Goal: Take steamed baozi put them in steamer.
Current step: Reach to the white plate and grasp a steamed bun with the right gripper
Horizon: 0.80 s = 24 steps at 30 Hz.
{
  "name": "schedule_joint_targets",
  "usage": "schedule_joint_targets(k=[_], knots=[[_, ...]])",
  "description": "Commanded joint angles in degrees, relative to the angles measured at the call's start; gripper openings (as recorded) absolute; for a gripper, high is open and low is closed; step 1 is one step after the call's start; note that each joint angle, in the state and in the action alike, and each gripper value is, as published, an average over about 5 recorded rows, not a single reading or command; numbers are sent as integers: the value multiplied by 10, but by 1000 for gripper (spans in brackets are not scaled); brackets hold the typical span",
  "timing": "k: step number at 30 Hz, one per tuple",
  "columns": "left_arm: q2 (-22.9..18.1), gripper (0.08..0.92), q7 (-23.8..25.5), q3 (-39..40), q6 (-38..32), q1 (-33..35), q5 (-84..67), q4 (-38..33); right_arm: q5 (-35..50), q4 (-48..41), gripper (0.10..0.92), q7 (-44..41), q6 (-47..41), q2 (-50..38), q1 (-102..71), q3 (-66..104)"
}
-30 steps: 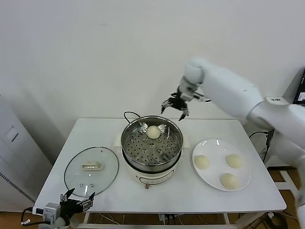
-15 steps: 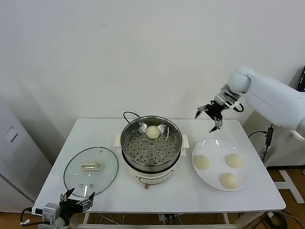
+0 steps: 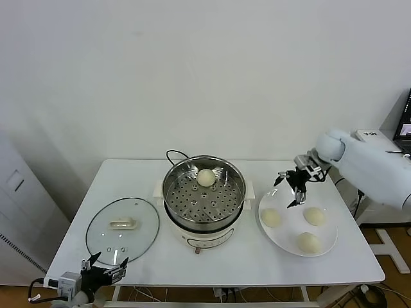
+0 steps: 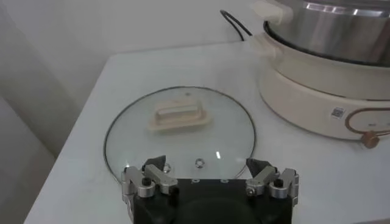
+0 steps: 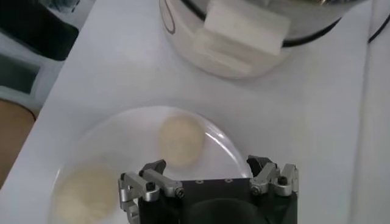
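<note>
The right hand (image 3: 292, 188) is hovering above the far-left edge of the white plate (image 3: 326, 244), its fingers spread wide and grasping nothing; the right arm is reaching in from the right side of the head view. In the right wrist view the same right hand (image 5: 208, 184) is showing both fingertips apart, with one steamed baozi (image 5: 181, 139) lying on the plate (image 5: 226, 156) just beyond them and a second baozi (image 5: 85, 192) sitting off to one side near the plate's rim.

Three baozi are resting on the plate, well apart from one another: one nearest the steamer (image 3: 271, 217), one toward the far right (image 3: 314, 215) and one at the front (image 3: 309, 242); the fourth baozi (image 3: 205, 177) is lying inside the steamer (image 3: 204, 192), toward its far wall, on the perforated floor. The steamer is sitting on its white pot base (image 3: 212, 236) at the middle of the white surface (image 3: 244, 263), just left of the plate.

The left hand (image 3: 101, 272) is parked low at the front-left edge of the surface, fingers spread and empty; in the left wrist view this hand (image 4: 209, 181) is pointing toward the glass lid (image 4: 180, 135), which is lying flat with its cream handle (image 4: 177, 117) up, beside the pot base (image 4: 317, 98).
</note>
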Motion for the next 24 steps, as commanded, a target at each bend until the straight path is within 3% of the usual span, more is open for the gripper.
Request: schedule_joint_targets(k=[1, 15, 24], knots=[[1, 823, 0, 0, 0, 1, 0, 0, -17, -20, 823, 10, -24, 15, -72, 46], [0, 823, 0, 0, 0, 1, 0, 1, -49, -56, 818, 18, -22, 48, -113, 86], [0, 823, 0, 0, -1, 2, 0, 0, -61, -68, 653, 16, -25, 58, -116, 99]])
